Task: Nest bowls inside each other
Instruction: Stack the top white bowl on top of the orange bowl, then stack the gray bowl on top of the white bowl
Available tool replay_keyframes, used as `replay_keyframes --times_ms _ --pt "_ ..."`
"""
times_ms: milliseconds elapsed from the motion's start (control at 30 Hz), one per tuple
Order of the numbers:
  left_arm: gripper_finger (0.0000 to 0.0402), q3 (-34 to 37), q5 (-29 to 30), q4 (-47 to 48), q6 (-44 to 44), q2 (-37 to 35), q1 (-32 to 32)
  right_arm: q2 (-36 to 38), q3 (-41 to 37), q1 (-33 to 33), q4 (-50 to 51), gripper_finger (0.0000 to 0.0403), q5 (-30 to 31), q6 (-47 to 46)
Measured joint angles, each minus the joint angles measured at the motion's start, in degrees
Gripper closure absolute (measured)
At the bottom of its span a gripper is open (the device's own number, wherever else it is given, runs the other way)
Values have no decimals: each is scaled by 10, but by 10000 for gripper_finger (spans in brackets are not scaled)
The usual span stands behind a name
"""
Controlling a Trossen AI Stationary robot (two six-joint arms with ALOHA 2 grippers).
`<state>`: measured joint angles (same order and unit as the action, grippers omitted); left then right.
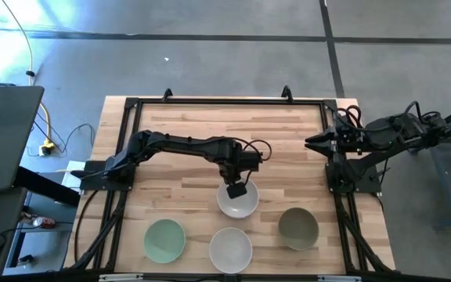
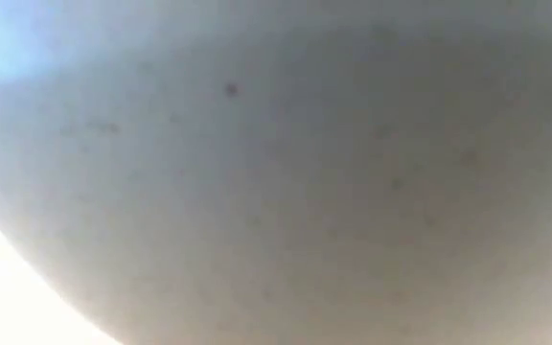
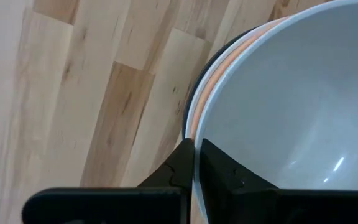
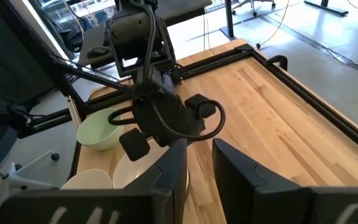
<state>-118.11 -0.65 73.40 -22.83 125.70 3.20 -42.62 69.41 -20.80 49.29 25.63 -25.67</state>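
Observation:
A stack of nested bowls (image 1: 237,202) stands at the table's middle, a white bowl on top. In the left wrist view, peach-orange (image 3: 209,87), white and black rims show just outside the top bowl (image 3: 291,93). My left gripper (image 1: 237,188) is shut on that top bowl's far rim. A mint green bowl (image 1: 165,239), a second white bowl (image 1: 231,249) and an olive bowl (image 1: 298,227) rest singly along the near edge. My right gripper (image 1: 310,143) waits open at the table's right side, touching nothing. My left gripper (image 3: 196,149) pinches the top white bowl's rim (image 3: 197,134), one finger inside the bowl and one outside. The fingers come from above, pointing down. The bowl sits nested in the stack, its rim just above the peach-orange rim.
A white bowl's wall (image 2: 276,172) fills the low view, close to that camera. A black frame (image 1: 225,102) borders the wooden table. Bare wood (image 1: 280,141) lies between the stack and the far edge. The right wrist view shows the left arm (image 4: 160,112) over the bowls.

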Motion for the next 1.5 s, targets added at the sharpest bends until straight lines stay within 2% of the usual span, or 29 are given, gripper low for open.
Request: replay_keyframes --times_ms 400,467,600,767,967,1267,1500 --pt "285 -62 20 5 25 2 0 0 0 0 4 336 -3 -11" --pt "271 -77 21 25 33 2 0 0 0 0 25 336 -14 -35" --pt "251 -116 37 97 56 1 0 -3 0 0 130 336 -71 -142" --pt "236 -147 61 121 70 -19 0 -16 0 0 199 336 -115 -222" --pt "224 -147 109 125 81 -70 6 -54 0 0 204 336 -159 -237" --pt "218 -147 174 135 68 -162 21 -142 0 -10 291 336 -277 -274" --pt "218 -147 202 143 51 -216 19 -209 0 -50 290 336 -307 -274"
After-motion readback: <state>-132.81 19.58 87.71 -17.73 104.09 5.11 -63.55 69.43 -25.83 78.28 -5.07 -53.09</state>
